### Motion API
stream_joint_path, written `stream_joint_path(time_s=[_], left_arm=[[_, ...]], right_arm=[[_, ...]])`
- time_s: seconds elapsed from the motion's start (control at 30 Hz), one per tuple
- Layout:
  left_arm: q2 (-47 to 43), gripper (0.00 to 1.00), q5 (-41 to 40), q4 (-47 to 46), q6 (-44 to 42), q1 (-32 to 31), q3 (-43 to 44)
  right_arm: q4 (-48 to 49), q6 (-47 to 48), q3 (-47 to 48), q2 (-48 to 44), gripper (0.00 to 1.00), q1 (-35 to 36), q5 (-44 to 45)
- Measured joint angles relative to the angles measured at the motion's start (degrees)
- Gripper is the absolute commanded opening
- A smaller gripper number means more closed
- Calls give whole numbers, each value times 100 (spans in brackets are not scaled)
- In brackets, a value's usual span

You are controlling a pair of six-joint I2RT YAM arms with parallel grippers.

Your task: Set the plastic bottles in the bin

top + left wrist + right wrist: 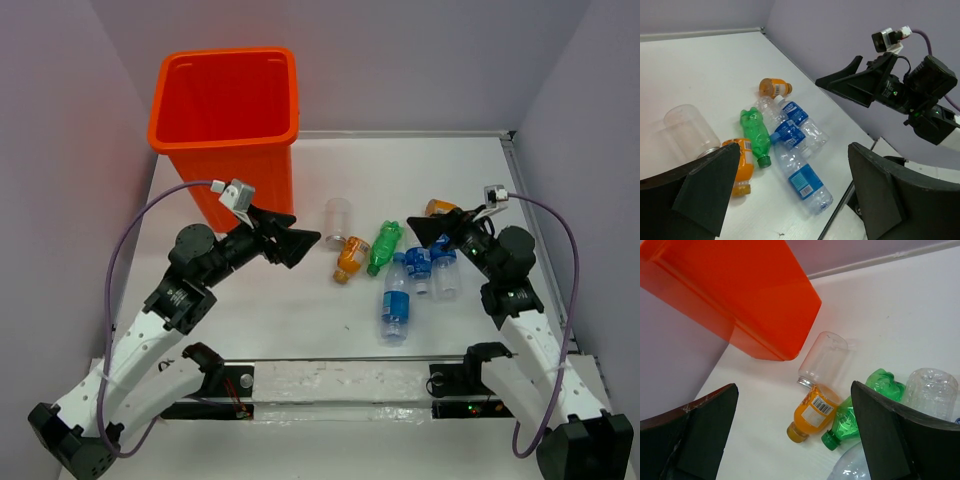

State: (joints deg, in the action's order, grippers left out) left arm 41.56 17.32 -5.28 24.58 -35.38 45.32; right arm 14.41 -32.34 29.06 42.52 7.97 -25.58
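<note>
The plastic bottles (396,305) lie bunched on the table (320,325), the orange bin (226,95) stands at their 10 o'clock, and the left gripper (300,240) and right gripper (418,233) are open, holding nothing.

I can't make out a single readable word or number from here. The nearest clear bottle (803,182) wears a blue label with white print, too blurred for me to read, and another clear bottle (796,113) is no better. The orange bottle (813,412) shows a barcode on a white patch, digits illegible; the second orange bottle (774,88) carries one too.
</note>
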Motion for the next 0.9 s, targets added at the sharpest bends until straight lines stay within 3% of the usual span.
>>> stream_joint_path(time_s=[0.17,0.4,0.53,0.73,0.8,0.83,0.9], left_arm=[[153,99,492,-898,326,-70,-334],[890,99,811,-2557,1414,-293,-1121],[1464,99,706,-2907,1589,-570,-1200],[2146,99,-634,-2391,1132,-1633,-868],[2396,90,-1217,-2079,953,-1950,-614],[2616,81,-1707,-1799,822,-2151,-365],[2929,75,-2317,-1473,684,-2306,-44]], right_arm=[[9,20,-2,-264,100,0,179],[22,63,-129,-564,96,0,398],[20,66,-160,-577,96,0,448],[17,101,-168,-590,95,0,549],[15,105,-168,-590,96,0,570],[13,105,-168,-590,95,0,577],[13,105,-168,-590,95,0,592]])
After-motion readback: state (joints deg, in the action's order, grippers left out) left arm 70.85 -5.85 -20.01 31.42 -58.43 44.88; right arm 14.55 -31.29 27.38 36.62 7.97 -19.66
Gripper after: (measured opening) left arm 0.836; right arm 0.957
